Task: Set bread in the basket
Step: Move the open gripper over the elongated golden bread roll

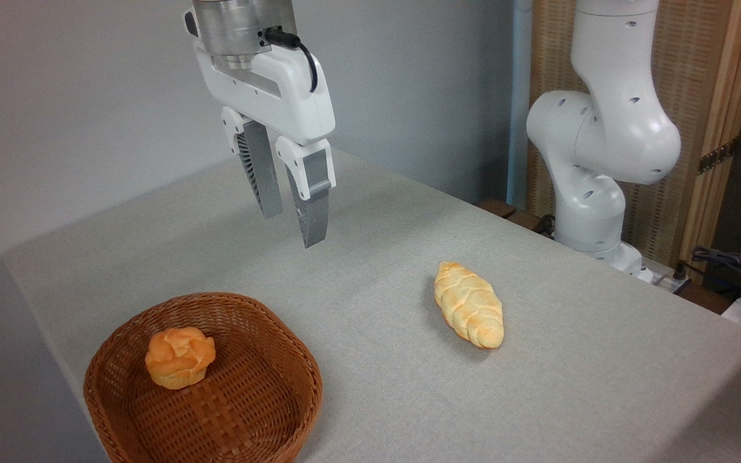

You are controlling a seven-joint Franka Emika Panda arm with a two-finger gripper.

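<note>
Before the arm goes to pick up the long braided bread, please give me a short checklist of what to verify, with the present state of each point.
1. Gripper empty: ok, nothing is between the fingers.
2. Gripper open enough for the loaf: cannot tell; the fingers show only a narrow gap.
3. Braided bread free to grasp: ok, it lies alone on the table, nothing touching it.
4. Gripper above the bread: not ok, it hangs in the air to the left of the loaf.
5. Room in the basket: ok, only the small round bun lies in its left part.
6. Bread in the basket: not ok, not yet done.
</note>
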